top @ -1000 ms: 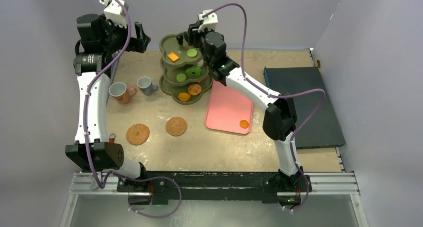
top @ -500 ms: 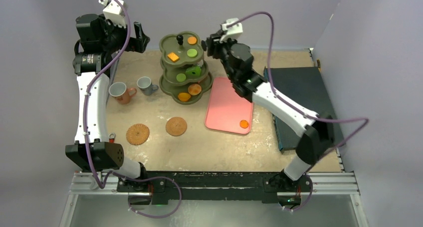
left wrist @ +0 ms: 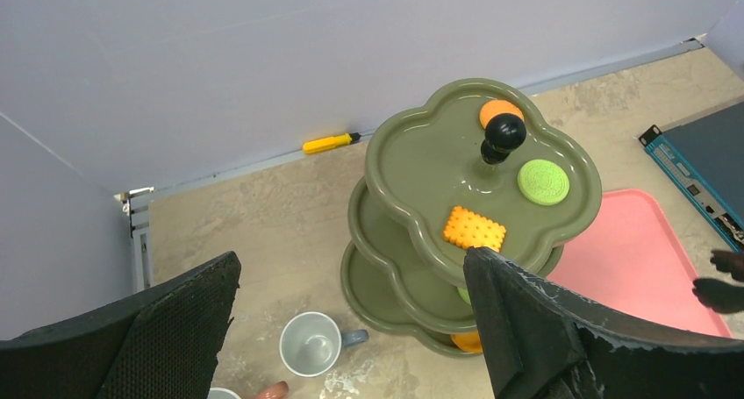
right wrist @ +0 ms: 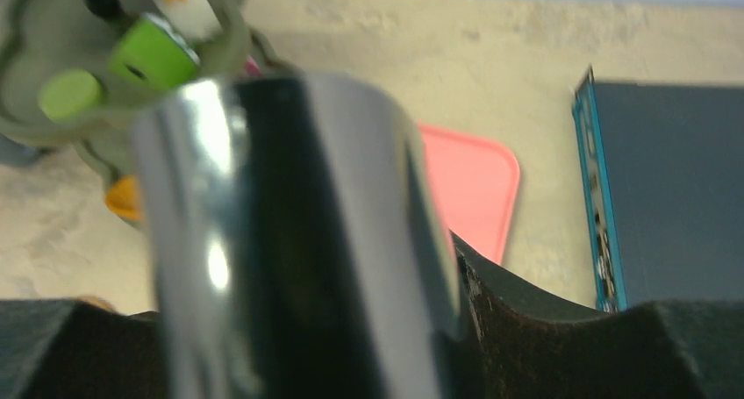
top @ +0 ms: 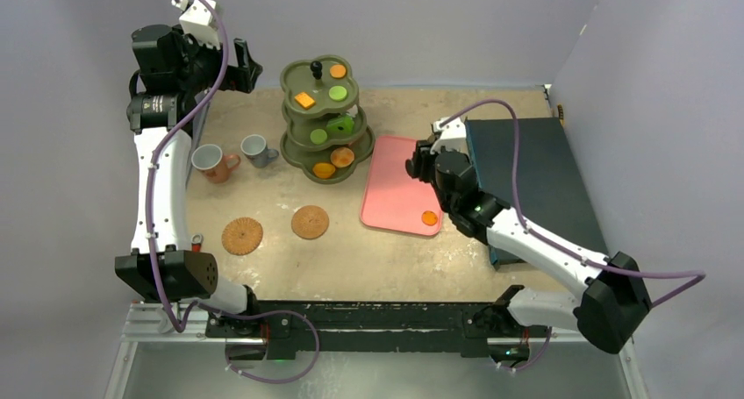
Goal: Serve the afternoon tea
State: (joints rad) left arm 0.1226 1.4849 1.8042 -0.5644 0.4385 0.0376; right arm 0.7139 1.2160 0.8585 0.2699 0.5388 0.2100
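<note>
- Orange pastry [top: 429, 217] lies near the front corner of the pink tray [top: 390, 197], seen from above. The right gripper [top: 412, 165] hangs over the tray — best to come down squarely above the pastry.
- Left wrist: the left gripper [left wrist: 351, 263] is spread and empty to the left of the stand [left wrist: 421, 167].
- Right wrist: black tongs [right wrist: 298, 241] are pinched in its grip.

One olive three-tier stand [top: 294, 76] is counted near the far edge. Eight pastries [top: 304, 100] are counted, five orange and three green. Seven are on the stand and one is on the single pink tray [top: 390, 197]. Two cups [top: 211, 162] and two brown coasters [top: 242, 236] are counted toward the left edge. One pair of tongs [right wrist: 298, 241] and one dark slab [top: 544, 171] at the right edge are also counted.
</note>
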